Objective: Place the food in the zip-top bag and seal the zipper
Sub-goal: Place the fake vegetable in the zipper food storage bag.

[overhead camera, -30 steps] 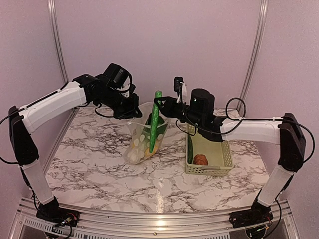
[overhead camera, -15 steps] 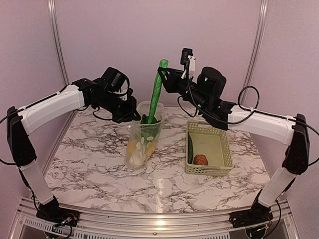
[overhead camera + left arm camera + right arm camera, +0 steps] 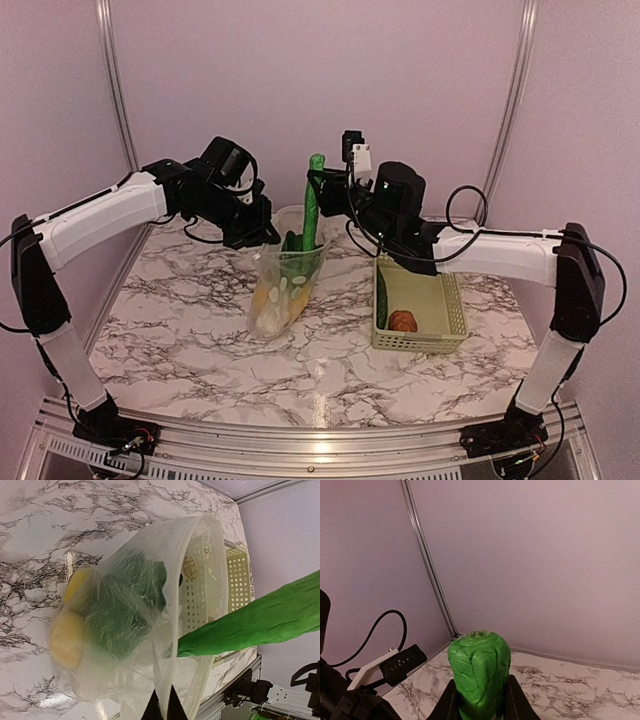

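The clear zip-top bag (image 3: 284, 284) stands propped on the marble, mouth up and open. My left gripper (image 3: 262, 232) is shut on its rim, the fingertips (image 3: 172, 711) pinching the plastic by the zipper (image 3: 176, 575). Inside lie yellow pieces (image 3: 66, 638) and a leafy green bok choy (image 3: 120, 611). My right gripper (image 3: 326, 192) is shut on the long green cucumber (image 3: 312, 205), held nearly upright with its lower end in the bag's mouth. The wrist view shows the cucumber (image 3: 480, 667) between the fingers (image 3: 448, 701).
A pale green slotted basket (image 3: 446, 312) sits right of the bag, holding a dark green piece (image 3: 382, 295) and a brown round item (image 3: 403, 320). The purple back wall and metal frame posts stand close behind both arms.
My right gripper lifted the cucumber from in front of the bag up over the rim, then came back down a little; its tip now sits in the mouth. The left gripper kept its hold.
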Controlling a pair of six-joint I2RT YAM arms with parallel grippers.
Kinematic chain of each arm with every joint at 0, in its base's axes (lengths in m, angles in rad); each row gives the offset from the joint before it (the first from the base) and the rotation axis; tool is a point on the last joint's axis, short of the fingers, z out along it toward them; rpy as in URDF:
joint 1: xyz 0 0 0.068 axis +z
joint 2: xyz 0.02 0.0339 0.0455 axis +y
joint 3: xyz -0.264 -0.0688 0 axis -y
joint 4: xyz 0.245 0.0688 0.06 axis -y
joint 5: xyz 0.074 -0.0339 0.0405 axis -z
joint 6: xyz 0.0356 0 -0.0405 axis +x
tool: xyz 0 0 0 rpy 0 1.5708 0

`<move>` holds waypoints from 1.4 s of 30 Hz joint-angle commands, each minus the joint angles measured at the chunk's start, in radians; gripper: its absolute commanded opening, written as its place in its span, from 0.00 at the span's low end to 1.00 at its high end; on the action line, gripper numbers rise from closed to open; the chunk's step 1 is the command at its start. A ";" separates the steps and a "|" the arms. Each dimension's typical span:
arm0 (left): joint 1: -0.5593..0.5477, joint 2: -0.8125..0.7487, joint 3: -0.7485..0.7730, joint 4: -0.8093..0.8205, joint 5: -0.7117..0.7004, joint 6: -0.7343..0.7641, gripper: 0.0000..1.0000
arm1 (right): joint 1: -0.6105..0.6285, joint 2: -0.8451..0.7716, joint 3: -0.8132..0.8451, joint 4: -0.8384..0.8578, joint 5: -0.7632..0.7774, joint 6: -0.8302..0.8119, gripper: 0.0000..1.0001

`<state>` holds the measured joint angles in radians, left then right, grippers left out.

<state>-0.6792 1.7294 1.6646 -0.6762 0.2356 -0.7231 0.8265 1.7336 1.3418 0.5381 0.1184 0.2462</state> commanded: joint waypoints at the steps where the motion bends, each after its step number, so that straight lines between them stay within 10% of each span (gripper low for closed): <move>1: 0.009 -0.064 -0.013 0.041 -0.006 -0.027 0.03 | 0.010 0.015 -0.042 0.021 -0.019 0.126 0.00; 17: 0.021 -0.138 -0.181 0.133 -0.037 -0.089 0.04 | 0.130 0.052 -0.165 0.091 0.077 0.273 0.05; 29: 0.048 -0.152 -0.195 0.162 -0.020 -0.063 0.04 | 0.128 -0.128 -0.105 -0.294 -0.097 0.064 0.59; 42: 0.081 -0.104 -0.166 0.156 0.057 -0.009 0.09 | 0.038 -0.144 0.054 -0.672 -0.054 -0.025 0.49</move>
<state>-0.6064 1.6085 1.4723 -0.5220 0.2539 -0.7811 0.9123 1.5883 1.4223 0.0341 0.0719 0.2039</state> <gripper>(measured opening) 0.081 0.499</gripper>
